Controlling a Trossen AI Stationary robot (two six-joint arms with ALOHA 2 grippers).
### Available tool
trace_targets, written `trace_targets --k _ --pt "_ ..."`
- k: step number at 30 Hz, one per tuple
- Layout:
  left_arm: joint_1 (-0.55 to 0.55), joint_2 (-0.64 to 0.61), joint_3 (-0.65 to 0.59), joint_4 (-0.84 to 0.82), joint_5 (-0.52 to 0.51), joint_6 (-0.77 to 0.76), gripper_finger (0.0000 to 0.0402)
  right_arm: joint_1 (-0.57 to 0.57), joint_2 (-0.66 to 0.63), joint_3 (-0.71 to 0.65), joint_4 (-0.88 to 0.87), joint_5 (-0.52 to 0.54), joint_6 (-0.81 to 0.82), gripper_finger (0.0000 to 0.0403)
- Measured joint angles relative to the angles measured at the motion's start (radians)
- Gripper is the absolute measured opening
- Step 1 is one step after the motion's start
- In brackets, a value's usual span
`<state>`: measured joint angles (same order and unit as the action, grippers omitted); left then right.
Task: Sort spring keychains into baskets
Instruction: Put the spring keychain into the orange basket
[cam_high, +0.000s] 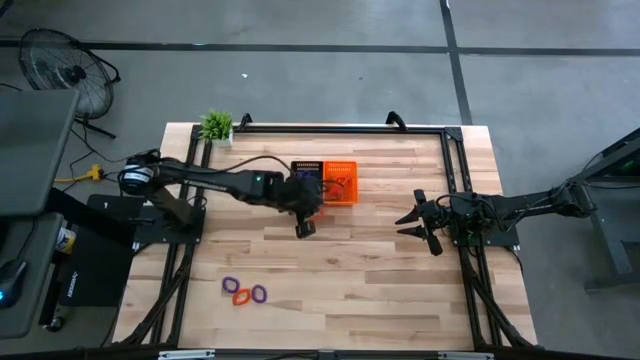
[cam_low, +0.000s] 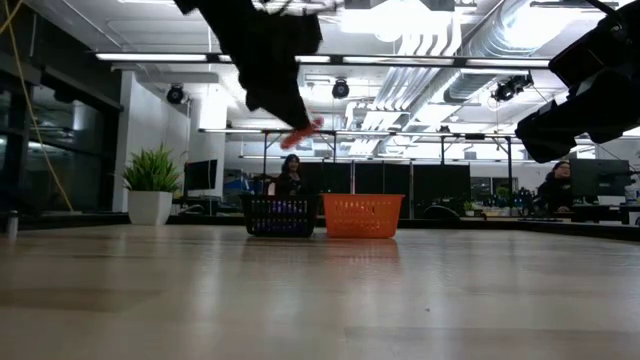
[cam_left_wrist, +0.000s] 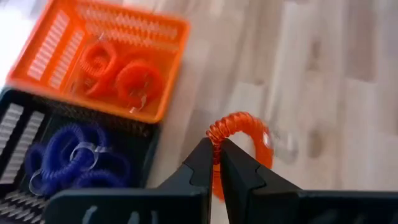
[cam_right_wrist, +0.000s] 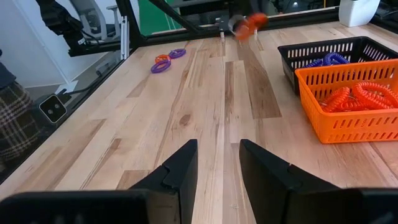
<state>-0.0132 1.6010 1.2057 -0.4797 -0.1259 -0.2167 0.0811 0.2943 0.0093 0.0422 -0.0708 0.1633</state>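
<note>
My left gripper (cam_high: 305, 228) hangs above the table just on the near side of the two baskets, shut on an orange-red spring keychain (cam_left_wrist: 242, 127). The black basket (cam_high: 306, 181) holds purple coils (cam_left_wrist: 74, 155). Beside it, the orange basket (cam_high: 341, 183) holds orange-red coils (cam_left_wrist: 124, 78). Three more keychains lie flat near the table's near-left part: a purple one (cam_high: 231, 285), an orange-red one (cam_high: 241, 297) and another purple one (cam_high: 259, 293). My right gripper (cam_right_wrist: 217, 163) waits open over the right side of the table (cam_high: 418, 226). My left gripper pinches the orange-red keychain's coil (cam_left_wrist: 216, 132) between its two fingertips, at one side of the ring. The ring is lifted clear of the table (cam_low: 300, 135) and sticks out beyond the fingertips.
A small green potted plant (cam_high: 216, 125) stands at the far-left corner of the table. Black frame rails (cam_high: 340, 129) run along the far and side edges. Bare wood lies between the baskets and the loose keychains. People sit in the room beyond (cam_low: 291, 172).
</note>
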Motion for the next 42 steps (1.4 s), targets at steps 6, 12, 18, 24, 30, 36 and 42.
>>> trace_targets --k 6,12,18,24,30,36,42 --pt "0.066 0.046 0.008 0.046 0.000 -0.047 0.0013 0.000 0.000 0.000 0.000 0.000 0.000 0.0114" --pt "0.132 0.162 0.146 -0.035 0.004 -0.103 0.0013 0.000 0.000 0.000 0.000 0.000 0.000 0.0114" --pt "0.183 0.296 0.335 -0.111 0.003 -0.103 0.0013 0.000 0.000 0.000 0.000 0.000 0.000 0.0114" --pt "0.219 0.398 0.486 -0.171 0.002 -0.102 0.0013 0.000 0.000 0.000 0.001 0.000 0.000 0.0114" --pt "0.237 0.453 0.553 -0.213 0.007 -0.103 0.0013 0.000 0.000 0.000 0.000 0.000 0.000 0.0114" --pt "0.244 0.452 0.554 -0.199 -0.003 -0.129 0.0013 0.000 0.001 0.000 0.000 0.000 0.000 0.0114" --pt "0.250 0.452 0.553 -0.212 0.000 -0.132 0.0046 0.000 0.000 0.000 0.000 0.000 0.000 0.0114"
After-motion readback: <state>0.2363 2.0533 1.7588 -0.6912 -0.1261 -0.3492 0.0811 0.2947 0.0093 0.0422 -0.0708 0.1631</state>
